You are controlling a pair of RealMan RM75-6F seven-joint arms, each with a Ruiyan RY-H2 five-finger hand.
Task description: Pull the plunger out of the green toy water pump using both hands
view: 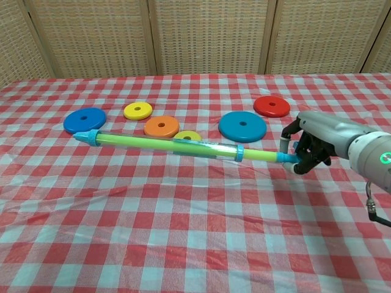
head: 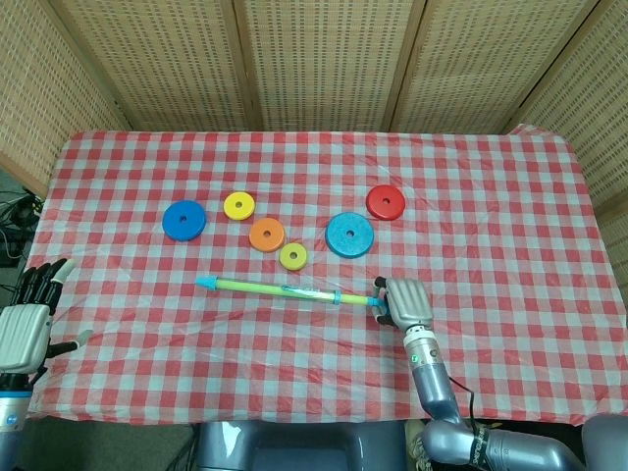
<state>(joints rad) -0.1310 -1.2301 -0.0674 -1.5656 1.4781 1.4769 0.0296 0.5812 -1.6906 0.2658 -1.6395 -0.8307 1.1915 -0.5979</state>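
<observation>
The green toy water pump (head: 280, 289) (view: 165, 143) is a long thin tube with a blue nozzle tip at its left end and a blue collar near its right end. It hangs above the tablecloth, roughly level. My right hand (head: 405, 303) (view: 314, 149) grips the plunger's blue end at the tube's right end. My left hand (head: 27, 324) is open beyond the table's left edge, far from the pump, and shows only in the head view.
Several coloured discs lie behind the pump: blue disc (head: 183, 220), yellow disc (head: 238, 205), orange disc (head: 266, 234), small yellow disc (head: 291, 256), large blue disc (head: 349, 235), red disc (head: 386, 202). The checked tablecloth (head: 491, 245) covers the table.
</observation>
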